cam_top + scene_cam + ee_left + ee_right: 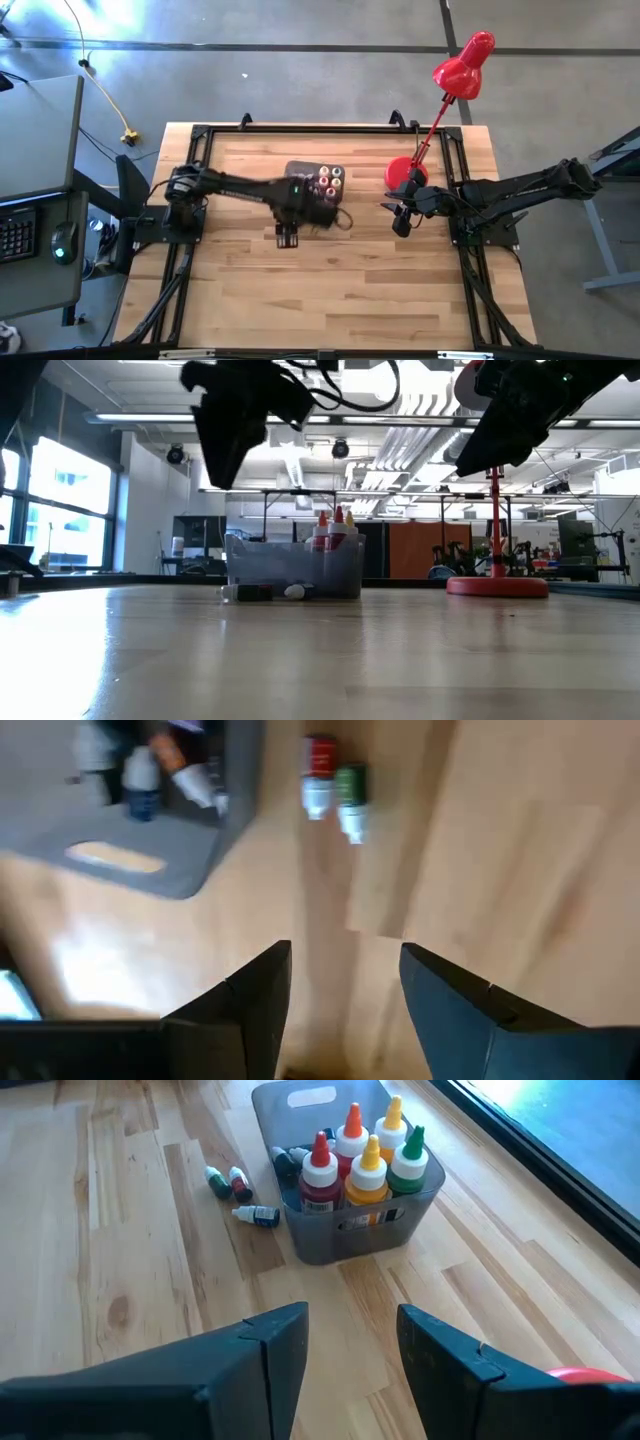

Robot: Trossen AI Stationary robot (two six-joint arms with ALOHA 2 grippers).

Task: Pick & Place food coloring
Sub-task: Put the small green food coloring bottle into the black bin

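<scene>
Several food coloring bottles [350, 1155] with red, orange, yellow and green tips stand upright in a grey bin [400, 1215] at the table's middle. Three small bottles lie on their sides on the wood beside it: green [215, 1180], red [240, 1182] and blue [258, 1215]. The left wrist view shows the red [320, 770] and green [350, 788] ones ahead of my left gripper [345, 990]. That gripper hangs open above the table, pointing down, on the bin's near side [288, 238]. My right gripper [352, 1350] waits open, raised, to the bin's right [403, 222].
A red desk lamp stands with its round base [405, 172] at the table's far right, close to my right gripper, and its head [463, 68] reaches beyond the far edge. Bare wood [330, 290] lies along the near half of the table.
</scene>
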